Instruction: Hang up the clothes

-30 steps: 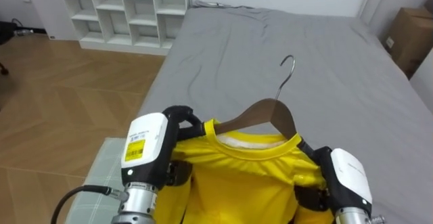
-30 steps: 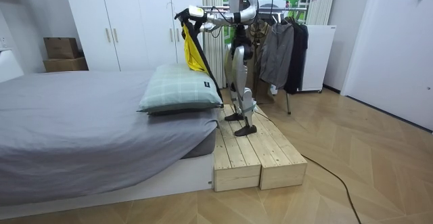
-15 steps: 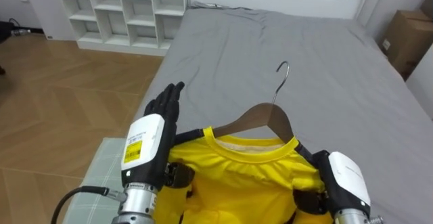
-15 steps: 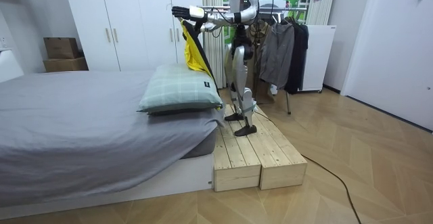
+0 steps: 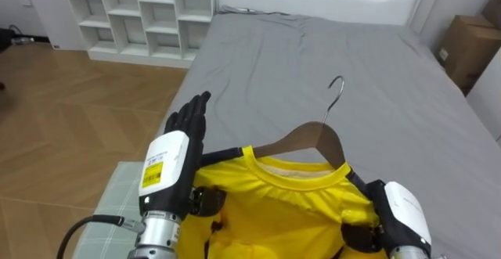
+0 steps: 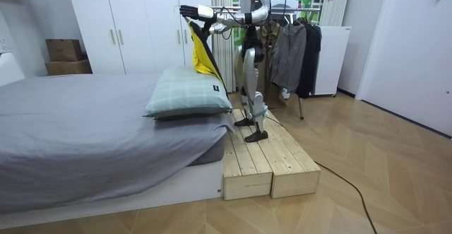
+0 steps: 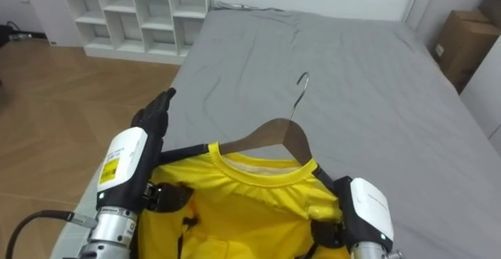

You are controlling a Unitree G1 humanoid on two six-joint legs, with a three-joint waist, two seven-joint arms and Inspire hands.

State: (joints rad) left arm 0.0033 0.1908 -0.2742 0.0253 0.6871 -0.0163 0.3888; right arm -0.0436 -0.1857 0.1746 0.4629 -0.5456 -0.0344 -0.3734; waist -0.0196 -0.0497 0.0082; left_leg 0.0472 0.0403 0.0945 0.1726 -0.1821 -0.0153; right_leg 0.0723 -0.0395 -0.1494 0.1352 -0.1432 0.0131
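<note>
1. Bedroom: one grey bed (image 5: pixel 376 71) lies ahead of the robot, which stands on a wooden platform (image 6: pixel 268 160) at the bed's near end.
2. Yellow shirt (image 5: pixel 274 204): one, on one wooden hanger (image 5: pixel 317 138), held in the air over the bed's near edge.
3. Hanger's long axis: runs side to side between the two hands, hook tipped toward the bed's far end.
4. Left hand (image 5: pixel 186 122): fingers straight and pressed together, just beside the shirt's left shoulder, clasping nothing.
5. Right hand (image 5: pixel 401 212): at the shirt's right shoulder and probably carrying it. Its fingers are closed.
6. Pillow (image 5: pixel 106 212): one, at the bed's near left corner.
7. Rack of dark clothes (image 6: pixel 296 47): one, behind the robot.
</note>
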